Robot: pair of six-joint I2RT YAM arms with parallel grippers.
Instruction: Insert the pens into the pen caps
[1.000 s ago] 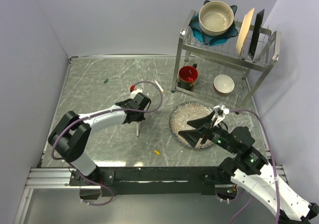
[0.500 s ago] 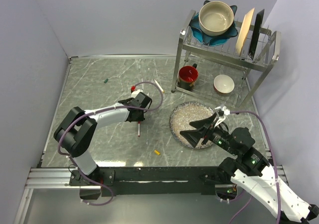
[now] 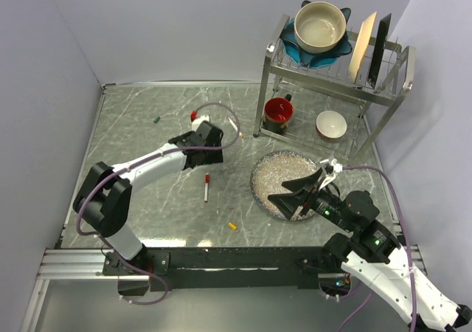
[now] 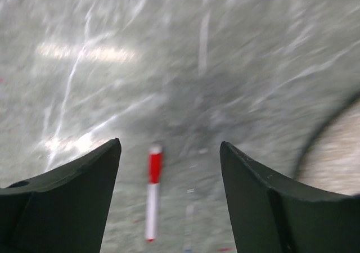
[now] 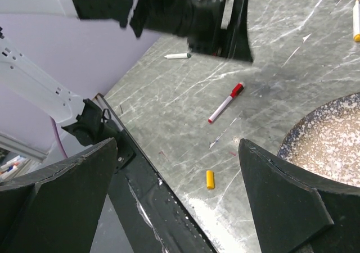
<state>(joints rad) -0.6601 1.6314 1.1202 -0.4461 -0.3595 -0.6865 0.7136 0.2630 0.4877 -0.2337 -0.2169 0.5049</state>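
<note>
A white pen (image 3: 206, 187) with the red cap on it lies flat on the marble table, and also shows as a blurred pen (image 4: 152, 191) and a distant pen (image 5: 226, 103). My left gripper (image 3: 203, 146) hovers behind it, open and empty, jaws wide in the left wrist view (image 4: 170, 146). A yellow cap (image 3: 232, 226) lies loose near the front edge; the yellow cap (image 5: 210, 179) shows below my open, empty right gripper (image 5: 179, 146), which hangs over the plate's left side (image 3: 284, 192). A white pen with a yellow tip (image 3: 234, 128) lies by the rack. A dark green‑ended pen (image 5: 178, 55) lies far left.
A speckled plate (image 3: 274, 168) sits at centre right. A metal dish rack (image 3: 332, 66) at the back right holds a bowl, plates, a red mug (image 3: 279, 112) and a small bowl. The black front rail (image 5: 140, 180) borders the table.
My left gripper has opened and let go of the red-capped pen, which now lies flat on the table. The gripper has drawn back toward the far side. The right arm has barely moved.
</note>
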